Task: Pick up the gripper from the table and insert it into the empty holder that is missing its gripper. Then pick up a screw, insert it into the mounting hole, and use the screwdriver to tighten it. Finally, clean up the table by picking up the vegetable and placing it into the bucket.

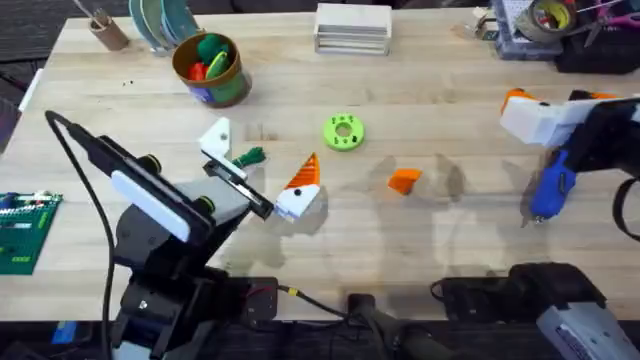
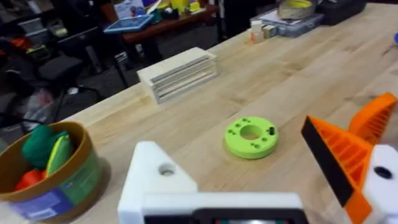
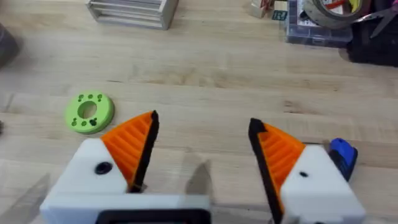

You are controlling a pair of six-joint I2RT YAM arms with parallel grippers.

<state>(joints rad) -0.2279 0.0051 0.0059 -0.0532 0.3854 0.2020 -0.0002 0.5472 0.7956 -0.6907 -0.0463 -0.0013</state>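
Both arms are hovering above the desk (image 1: 420, 100): the left gripper (image 1: 255, 165) and right gripper (image 3: 202, 149) are each spreading their fingers wide, gripping nothing. Right of the lime-green disc (image 1: 343, 131), the loose orange gripper (image 1: 404, 180) is lying beyond the left fingers; the blue screwdriver (image 1: 552, 187) is lying farther right.

No legible text, brand, number or sign appears in any view. The bucket (image 2: 53, 177) carries a blue-and-green printed label on its side, beyond the left gripper's bare white finger (image 2: 155, 177); its characters cannot be read.
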